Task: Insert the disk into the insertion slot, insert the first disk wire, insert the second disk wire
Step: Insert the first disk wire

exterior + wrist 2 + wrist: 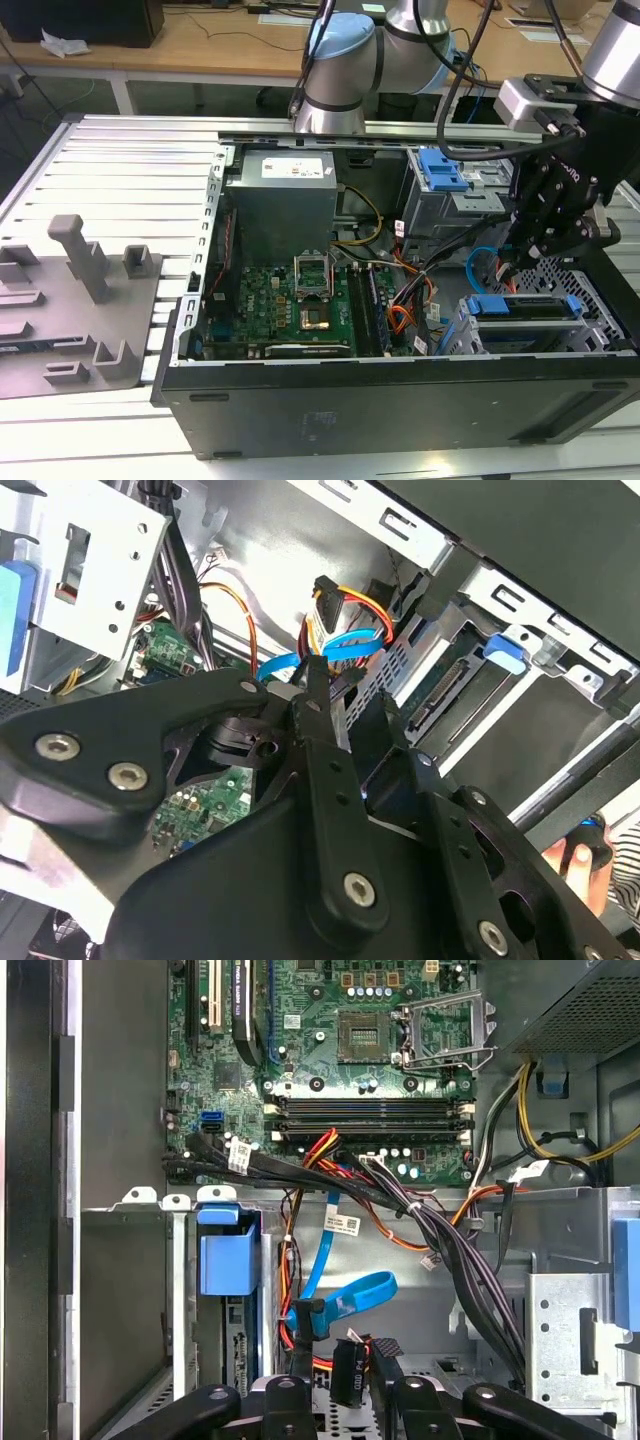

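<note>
No print can be read. A white sticker (300,167) on the grey power supply (280,215) bears lines that cannot be made out (likewise two white tags (343,1224) on the cables (290,1172) beside the motherboard (300,1050), in the first wrist view).

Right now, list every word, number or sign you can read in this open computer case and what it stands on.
Nothing reads clearly.
White printed label on the grey metal power supply box: too small to read.
White paper tag on the black cable bundle: blurred.
Second white tag beside the thin light-blue cable: too small to read.
</note>
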`<state>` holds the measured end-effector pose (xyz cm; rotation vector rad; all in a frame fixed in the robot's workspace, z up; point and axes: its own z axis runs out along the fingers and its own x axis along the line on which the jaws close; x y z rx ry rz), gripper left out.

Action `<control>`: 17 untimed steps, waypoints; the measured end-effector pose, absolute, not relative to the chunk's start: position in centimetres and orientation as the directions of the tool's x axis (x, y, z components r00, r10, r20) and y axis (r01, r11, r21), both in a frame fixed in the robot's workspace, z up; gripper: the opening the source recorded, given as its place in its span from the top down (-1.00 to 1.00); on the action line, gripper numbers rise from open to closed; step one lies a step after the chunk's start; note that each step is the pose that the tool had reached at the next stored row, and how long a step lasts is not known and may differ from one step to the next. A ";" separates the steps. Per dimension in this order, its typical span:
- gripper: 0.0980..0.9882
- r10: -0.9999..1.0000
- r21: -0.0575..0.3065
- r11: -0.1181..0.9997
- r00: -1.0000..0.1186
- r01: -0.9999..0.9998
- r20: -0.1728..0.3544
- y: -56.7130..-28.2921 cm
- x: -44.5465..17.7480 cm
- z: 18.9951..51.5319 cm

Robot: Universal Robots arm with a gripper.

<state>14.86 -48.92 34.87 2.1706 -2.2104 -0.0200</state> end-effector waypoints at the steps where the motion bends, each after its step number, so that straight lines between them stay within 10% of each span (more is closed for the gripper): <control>1: 0.41 -1.000 0.040 0.019 -0.018 -0.999 0.022 -48.9 14.9 34.9; 6: 0.83 -1.000 0.040 0.019 -0.018 -0.999 0.022 -48.9 14.9 34.9; 17: 0.83 -1.000 0.040 0.019 -0.018 -0.999 0.022 -49.4 15.5 34.9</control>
